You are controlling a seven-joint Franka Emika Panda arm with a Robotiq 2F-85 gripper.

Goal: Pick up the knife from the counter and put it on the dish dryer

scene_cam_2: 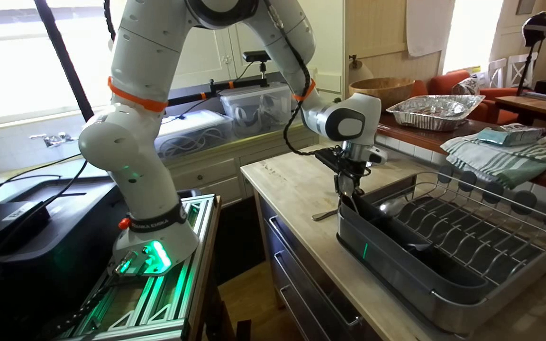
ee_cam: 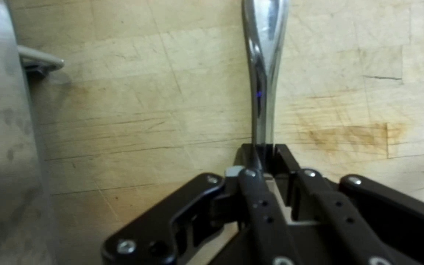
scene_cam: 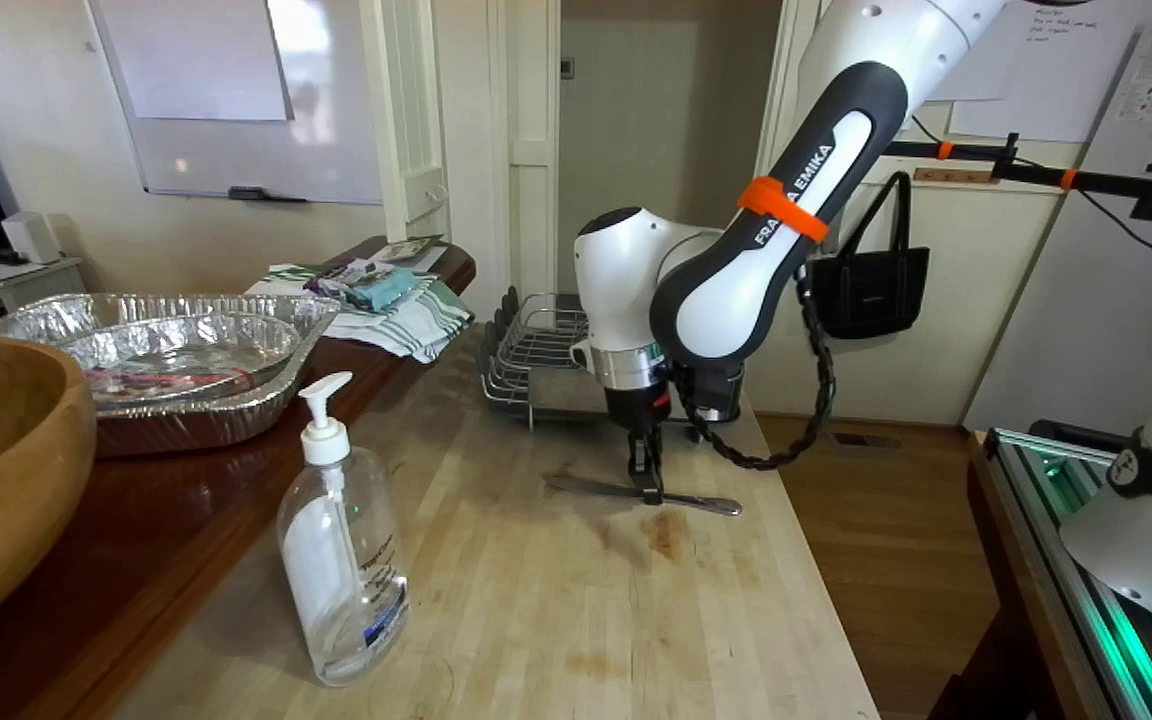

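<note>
The knife (scene_cam: 706, 503), slim and silvery, lies flat on the light wooden counter (scene_cam: 556, 620), in front of the dish dryer. In the wrist view the knife (ee_cam: 263, 84) runs from the top edge down between my fingertips. My gripper (scene_cam: 648, 495) points straight down, its fingers closing around the middle of the knife at counter level; the fingertips also show in the wrist view (ee_cam: 263, 151). The dish dryer (scene_cam_2: 462, 310) is a metal wire rack with a grey cutlery holder; it hides part of the knife (scene_cam_2: 324, 216) in an exterior view. Its metal side (ee_cam: 6, 140) fills the wrist view's left.
A clear pump soap bottle (scene_cam: 346, 570) stands on the counter. On the raised dark ledge are a wooden bowl (scene_cam: 6, 480), a foil tray (scene_cam: 226, 415) and striped towels (scene_cam: 416, 320). Cutlery, including a spoon (scene_cam_2: 393, 206), sits in the rack's holder. A floor gap separates counter and robot base.
</note>
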